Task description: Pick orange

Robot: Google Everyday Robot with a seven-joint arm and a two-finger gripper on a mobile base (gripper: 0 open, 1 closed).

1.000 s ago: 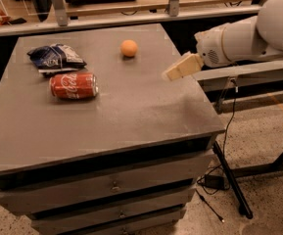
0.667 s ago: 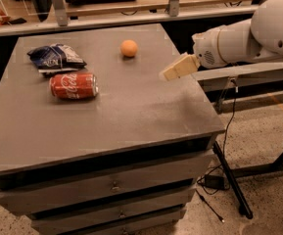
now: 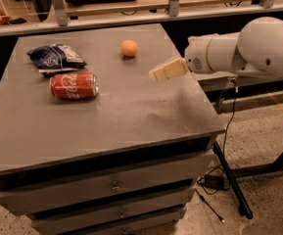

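Closest to me is a stack of grey drawers point(image 3: 111, 185) with little knobs, down below the red can and nearer than it. To the right of them, low on the speckled floor and far to the right of the can, stands a black metal leg point(image 3: 231, 180) with a thin cord beside it.

On top of the drawers is the flat grey tabletop point(image 3: 106, 121). The red Coca-Cola can point(image 3: 74, 85) lies on its side on the left part of it, with the white writing facing me.

The end effector point(image 3: 156, 72) is a pale cream wedge. It hangs over the right side of the tabletop, well to the right of the can and a bit farther back. It points left, toward the can's side of the tabletop. I cannot tell if it is spread or pressed together. It holds nothing. Behind it, the fat white arm point(image 3: 258, 48) reaches in from the right, farther from the can.

Just behind the can, a little to its left, lies a blue and white snack bag point(image 3: 56, 58), crinkled and flat.

The orange point(image 3: 129, 48) sits by itself on the tabletop, behind the can and to its right, near the back edge. It is small and round. It is apart from the can, the bag and the end effector.

Farthest back, behind the can and beyond the tabletop, runs a long pale rail point(image 3: 131, 18).
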